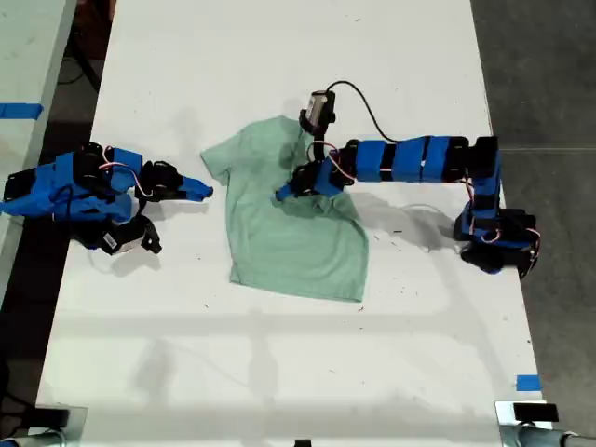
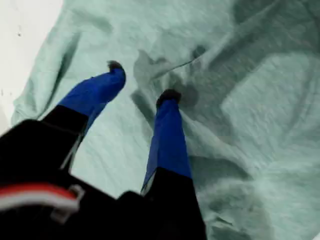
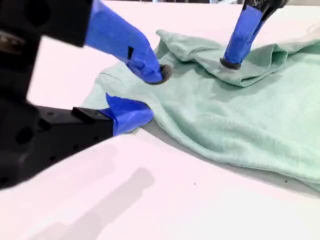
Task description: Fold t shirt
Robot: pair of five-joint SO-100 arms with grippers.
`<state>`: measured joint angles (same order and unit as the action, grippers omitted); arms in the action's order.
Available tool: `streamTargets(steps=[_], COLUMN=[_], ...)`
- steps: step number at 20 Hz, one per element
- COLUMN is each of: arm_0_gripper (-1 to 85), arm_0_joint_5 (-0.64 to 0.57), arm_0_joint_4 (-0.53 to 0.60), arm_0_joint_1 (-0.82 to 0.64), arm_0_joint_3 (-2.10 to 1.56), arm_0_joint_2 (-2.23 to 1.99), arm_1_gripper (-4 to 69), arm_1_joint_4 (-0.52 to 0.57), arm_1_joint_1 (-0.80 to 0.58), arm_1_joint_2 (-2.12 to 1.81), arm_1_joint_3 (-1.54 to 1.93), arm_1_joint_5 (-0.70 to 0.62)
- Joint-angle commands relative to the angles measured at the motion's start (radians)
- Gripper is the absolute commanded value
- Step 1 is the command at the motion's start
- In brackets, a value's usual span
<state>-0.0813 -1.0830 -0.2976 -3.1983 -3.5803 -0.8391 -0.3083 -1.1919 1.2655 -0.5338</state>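
Exterior view: t shirt point(image 1: 289, 233) lies mid-table point(image 1: 279, 372), bare surface all around.

T shirt point(image 1: 293, 247) plain pale mint green, no print, darker grey-green in the folds. Table point(image 1: 279, 372) white, few tiny dark specks. First gripper point(image 2: 141, 81) blue fingers with black tips, black body, red-and-white band. Second gripper point(image 3: 145, 95) blue fingers on black body. Both arms blue with black sections. Blue tape point(image 1: 527, 382) on the table edge.
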Motion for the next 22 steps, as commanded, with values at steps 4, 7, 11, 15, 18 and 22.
streamTargets(steps=[4, 7, 11, 15, 18, 22], arm_0_gripper=[9.4, 9.4, 9.4, 9.4, 9.5, 9.5], arm_0_joint_5=[0.002, 0.002, 0.002, 0.002, 0.002, 0.002], arm_0_joint_4=[0.005, 0.005, 0.005, 0.005, 0.005, 0.005], arm_0_joint_1=[0.008, 0.008, 0.008, 0.008, 0.008, 0.008], arm_0_joint_3=[-0.009, -0.009, -0.009, -0.009, -0.009, -0.009], arm_0_joint_2=[-0.006, -0.006, -0.006, -0.006, -0.006, -0.006], arm_1_gripper=[27.1, 25.4, 19.8, 3.9, 3.6, 2.3], arm_1_joint_4=[-0.370, -0.638, -0.753, -0.657, -0.555, -0.581], arm_1_joint_1=[-0.005, -0.032, 0.005, 0.167, 0.272, 0.268], arm_1_joint_2=[-0.423, -0.784, -1.479, -2.329, -2.312, -2.307], arm_1_joint_3=[-0.097, 0.034, 0.655, 1.428, 1.654, 1.793], arm_1_joint_5=[0.028, 0.092, 0.216, 0.242, 0.262, 0.164])
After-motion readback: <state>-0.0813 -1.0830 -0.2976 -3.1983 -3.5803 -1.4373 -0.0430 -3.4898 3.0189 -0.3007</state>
